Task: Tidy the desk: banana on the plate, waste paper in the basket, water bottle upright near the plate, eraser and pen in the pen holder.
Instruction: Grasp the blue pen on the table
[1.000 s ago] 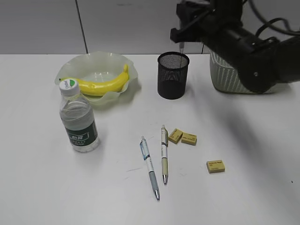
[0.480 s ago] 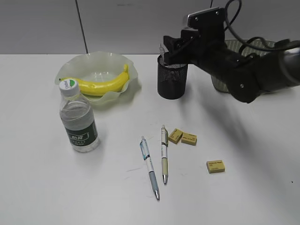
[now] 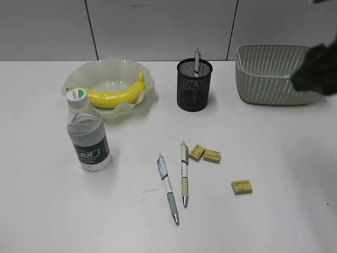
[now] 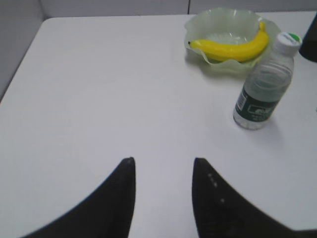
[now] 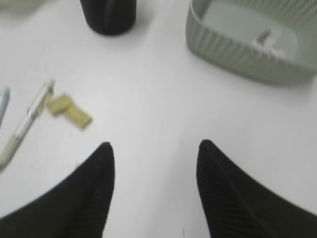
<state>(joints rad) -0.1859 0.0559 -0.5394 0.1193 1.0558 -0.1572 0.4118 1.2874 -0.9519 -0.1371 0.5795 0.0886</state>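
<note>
A yellow banana [image 3: 117,95] lies in the pale green plate [image 3: 81,74]; both also show in the left wrist view, the banana [image 4: 233,47] in the plate [image 4: 198,22]. The water bottle [image 3: 87,132] stands upright in front of the plate. One pen [image 3: 197,57] stands in the black mesh pen holder [image 3: 194,87]. Two pens [image 3: 168,187] [image 3: 184,171] and three yellow erasers [image 3: 197,152] [image 3: 212,155] [image 3: 242,186] lie on the table. Waste paper [image 5: 267,38] lies in the grey-green basket [image 3: 271,74]. My left gripper [image 4: 163,161] is open over bare table. My right gripper [image 5: 156,146] is open and empty; its arm [image 3: 318,66] shows at the right edge.
The white table runs to a grey wall behind. Its left edge shows in the left wrist view [image 4: 22,59]. The basket [image 5: 233,44] stands at the back right, the pen holder [image 5: 108,15] to its left.
My right arm let go of a pen into the pen holder and has pulled back to the right, off the holder. The pen now stands in the holder.
</note>
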